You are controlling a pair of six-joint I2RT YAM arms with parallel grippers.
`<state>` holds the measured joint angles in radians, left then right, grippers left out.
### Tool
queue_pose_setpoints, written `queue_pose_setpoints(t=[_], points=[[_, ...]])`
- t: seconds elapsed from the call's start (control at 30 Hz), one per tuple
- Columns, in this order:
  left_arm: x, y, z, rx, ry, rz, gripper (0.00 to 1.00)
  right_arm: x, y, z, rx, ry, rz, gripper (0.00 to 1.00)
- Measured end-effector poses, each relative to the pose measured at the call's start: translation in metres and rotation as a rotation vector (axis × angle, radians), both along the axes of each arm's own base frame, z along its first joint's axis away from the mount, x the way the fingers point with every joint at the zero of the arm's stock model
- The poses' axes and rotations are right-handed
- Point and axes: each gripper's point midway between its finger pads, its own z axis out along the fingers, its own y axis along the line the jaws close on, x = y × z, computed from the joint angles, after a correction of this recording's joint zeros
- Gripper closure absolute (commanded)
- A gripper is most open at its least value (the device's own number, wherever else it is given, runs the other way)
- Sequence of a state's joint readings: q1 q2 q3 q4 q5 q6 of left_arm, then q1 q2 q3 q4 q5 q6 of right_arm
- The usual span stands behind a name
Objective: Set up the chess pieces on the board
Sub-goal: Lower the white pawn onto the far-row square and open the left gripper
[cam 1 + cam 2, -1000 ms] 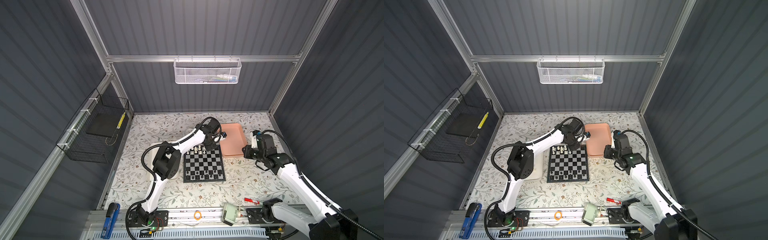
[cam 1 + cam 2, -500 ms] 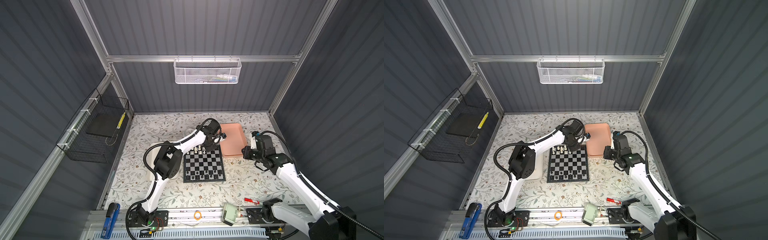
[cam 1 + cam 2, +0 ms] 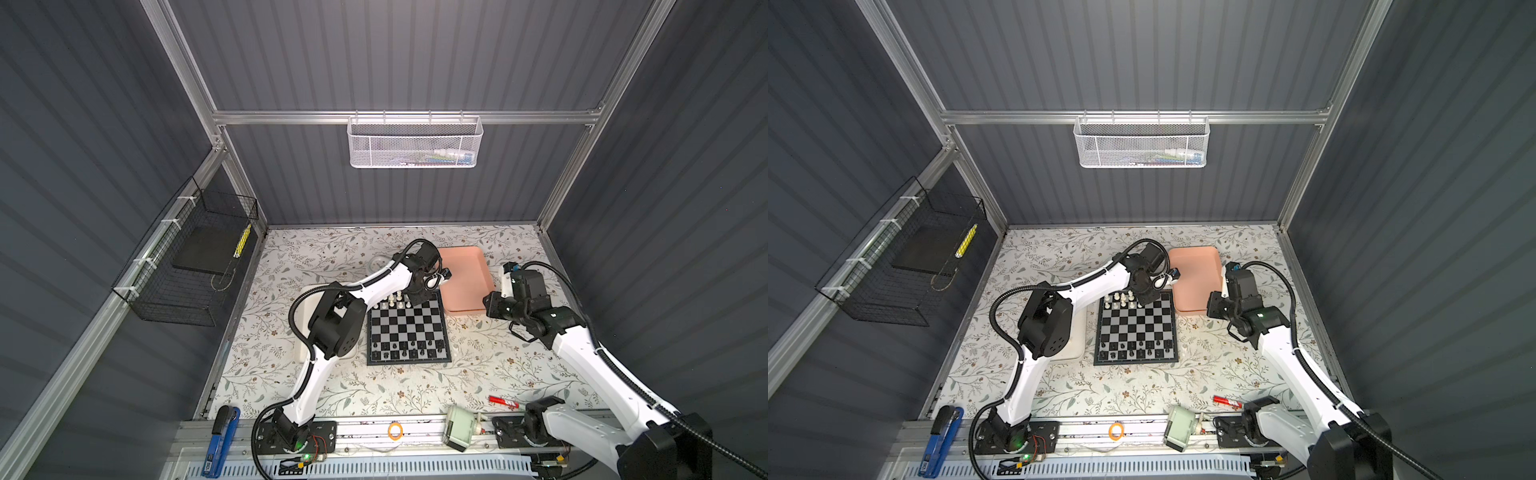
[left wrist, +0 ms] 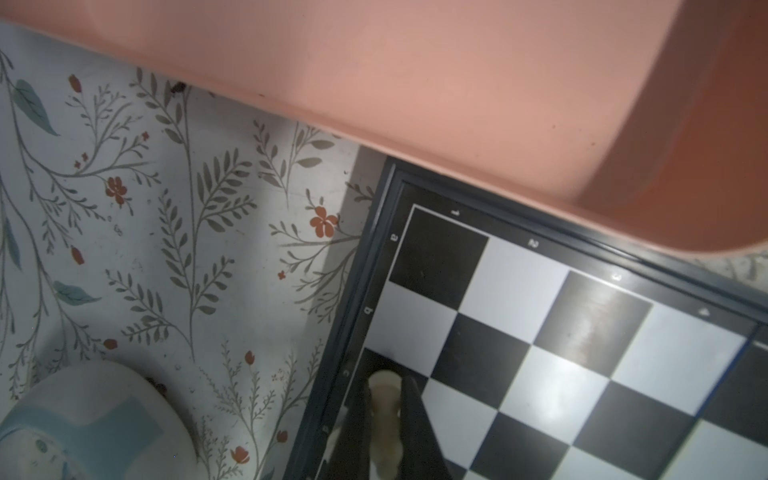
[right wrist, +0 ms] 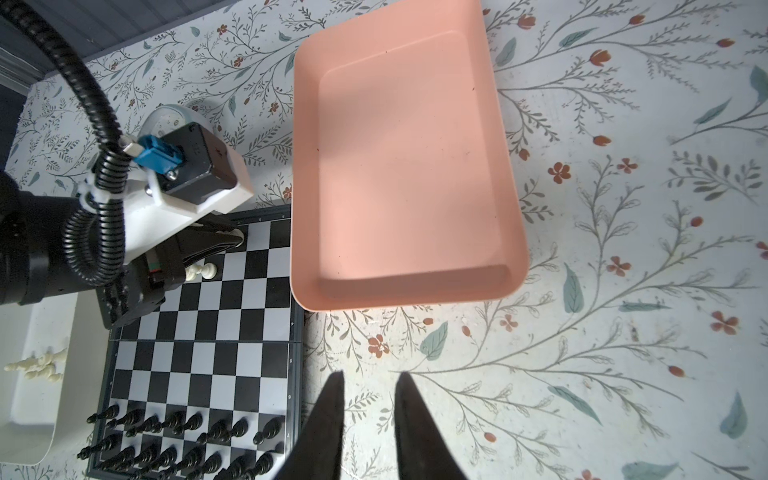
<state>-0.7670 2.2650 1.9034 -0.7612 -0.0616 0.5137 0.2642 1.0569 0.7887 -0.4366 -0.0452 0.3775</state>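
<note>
The board [image 3: 409, 328] [image 3: 1136, 326] lies mid-table. Black chess pieces [image 3: 407, 349] [image 5: 183, 432] fill its two near rows. A few cream-white chess pieces [image 3: 392, 300] [image 3: 1121, 300] stand at its far edge. My left gripper [image 3: 419, 297] [image 4: 384, 386] hangs low over the far row and is shut on a cream-white chess piece [image 4: 384, 419]. My right gripper [image 3: 490, 305] [image 5: 371, 376] hovers open and empty above the tablecloth, just right of the board. More cream-white pieces [image 5: 39, 363] lie in the white tray [image 5: 45, 415].
An empty pink tray [image 3: 467, 278] [image 5: 407, 166] touches the board's far right corner. The white tray [image 3: 305, 299] lies left of the board under the left arm. A round tape roll [image 3: 377, 262] sits behind the board. A red marker [image 3: 503, 402] lies near the front rail.
The left gripper has come down slightly toward the board's far row with its piece. The right arm has barely shifted.
</note>
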Motion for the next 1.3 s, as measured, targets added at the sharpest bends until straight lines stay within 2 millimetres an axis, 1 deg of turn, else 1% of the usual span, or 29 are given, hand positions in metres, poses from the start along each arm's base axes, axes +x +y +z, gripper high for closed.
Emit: queue_pose_setpoints(t=[0.13,0.47,0.63,0.83,1.3], points=[[0.0,0.0,0.0,0.0,0.0,0.0,0.94,0.0005,0.0002,-0.0021,-0.002,0.006,0.001,0.75],[0.0004,0.0004,0.0,0.002,-0.002,0.0,0.83,0.0004,-0.0001,-0.0048,-0.003,0.013,0.0,0.75],[0.0006,0.0006,0.0,0.004,-0.003,0.001,0.81,0.0005,-0.0007,-0.0066,-0.003,0.013,-0.002,0.75],[0.0012,0.0014,0.0,0.009,-0.008,0.001,0.75,0.0017,-0.0003,-0.0063,-0.002,0.007,-0.002,0.75],[0.0018,0.0022,0.0,0.012,-0.011,0.003,0.73,0.002,-0.0003,-0.0073,0.0,0.007,-0.002,0.75]])
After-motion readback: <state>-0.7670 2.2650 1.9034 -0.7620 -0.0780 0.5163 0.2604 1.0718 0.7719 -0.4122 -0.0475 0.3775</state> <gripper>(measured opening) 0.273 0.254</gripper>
